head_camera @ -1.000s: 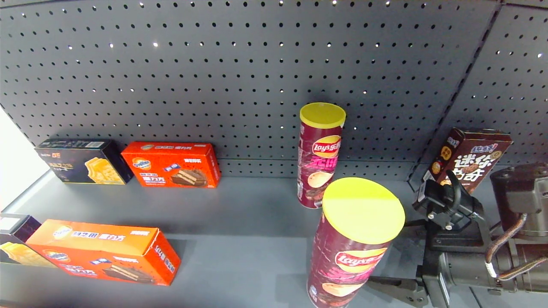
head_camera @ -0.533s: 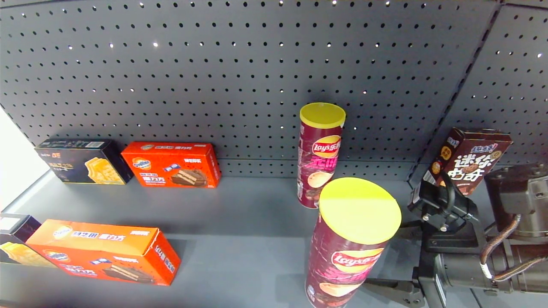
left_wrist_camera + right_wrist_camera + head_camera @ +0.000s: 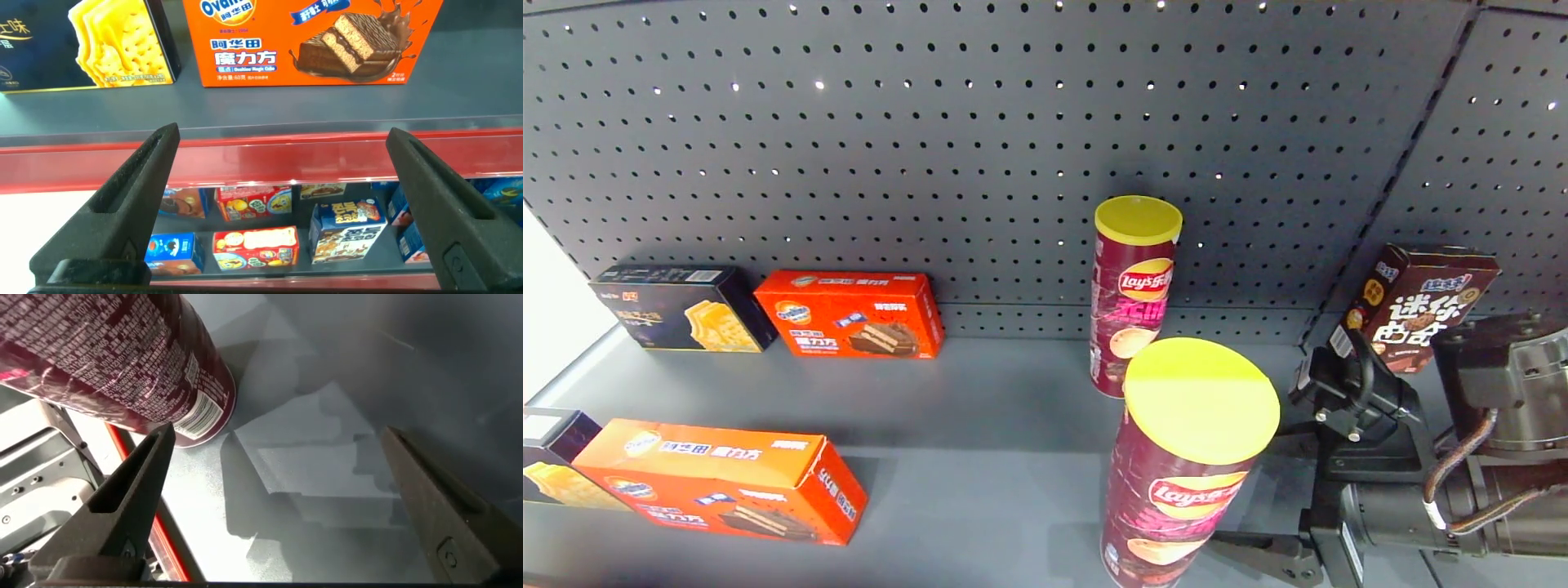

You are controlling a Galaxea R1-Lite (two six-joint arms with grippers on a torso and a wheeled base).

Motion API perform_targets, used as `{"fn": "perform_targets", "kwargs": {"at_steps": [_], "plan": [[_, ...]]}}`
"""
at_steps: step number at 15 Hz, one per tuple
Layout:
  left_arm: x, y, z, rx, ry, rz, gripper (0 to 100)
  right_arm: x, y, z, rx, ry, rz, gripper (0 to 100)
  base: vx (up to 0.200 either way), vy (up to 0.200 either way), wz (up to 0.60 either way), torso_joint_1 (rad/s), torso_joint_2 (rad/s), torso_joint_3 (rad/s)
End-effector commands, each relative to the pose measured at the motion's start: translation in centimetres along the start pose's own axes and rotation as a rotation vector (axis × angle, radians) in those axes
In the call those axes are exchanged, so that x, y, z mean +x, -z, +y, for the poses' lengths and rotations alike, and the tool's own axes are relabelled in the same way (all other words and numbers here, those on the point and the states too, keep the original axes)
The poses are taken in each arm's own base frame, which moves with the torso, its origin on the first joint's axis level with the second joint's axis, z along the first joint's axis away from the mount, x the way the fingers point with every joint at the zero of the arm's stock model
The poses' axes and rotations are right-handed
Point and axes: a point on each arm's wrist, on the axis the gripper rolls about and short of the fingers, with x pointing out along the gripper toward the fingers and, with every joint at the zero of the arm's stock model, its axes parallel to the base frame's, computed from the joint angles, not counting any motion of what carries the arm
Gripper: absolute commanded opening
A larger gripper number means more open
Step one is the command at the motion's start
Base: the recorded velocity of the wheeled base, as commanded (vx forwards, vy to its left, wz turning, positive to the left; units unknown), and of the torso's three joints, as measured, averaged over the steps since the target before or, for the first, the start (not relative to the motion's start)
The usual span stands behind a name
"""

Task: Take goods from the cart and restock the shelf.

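A maroon chips can (image 3: 1188, 457) with a yellow lid stands near the front of the grey shelf (image 3: 980, 408), leaning a little to the right. A second, matching can (image 3: 1134, 294) stands upright behind it by the pegboard. My right gripper (image 3: 278, 437) is open at the front can's right, low by its base; the can (image 3: 122, 359) lies against the outer side of one finger, not between the two. One of its fingers (image 3: 1262, 554) shows beside the can's foot. My left gripper (image 3: 283, 135) is open and holds nothing, facing the shelf's red front strip (image 3: 261, 159).
Orange wafer boxes (image 3: 727, 482) (image 3: 849, 314) and dark cracker boxes (image 3: 682, 309) (image 3: 547, 457) lie on the shelf's left half. A brown cookie box (image 3: 1417, 302) stands at the back right. Bare shelf lies between the boxes and the cans. Several goods (image 3: 253, 245) fill the shelf below.
The right arm and the front chips can have both shifted slightly to the left. The back can and the boxes have stayed put.
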Motion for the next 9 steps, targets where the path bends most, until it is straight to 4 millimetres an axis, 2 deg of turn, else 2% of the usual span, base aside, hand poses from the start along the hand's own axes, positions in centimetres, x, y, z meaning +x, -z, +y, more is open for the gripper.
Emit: {"fn": "perform_targets", "kwargs": {"at_steps": [1,9], "plan": [[0.01,-0.01,0.00,0.000,0.000,0.001,100,0.04,0.04,0.01,0.000,-0.001,0.001,100,0.000,0.000,0.00,0.000,0.00,0.000],[0.01,-0.01,0.00,0.000,0.000,0.001,100,0.11,-0.02,0.23,-0.007,-0.009,-0.003,100,0.000,0.000,0.00,0.000,0.00,0.000]]}}
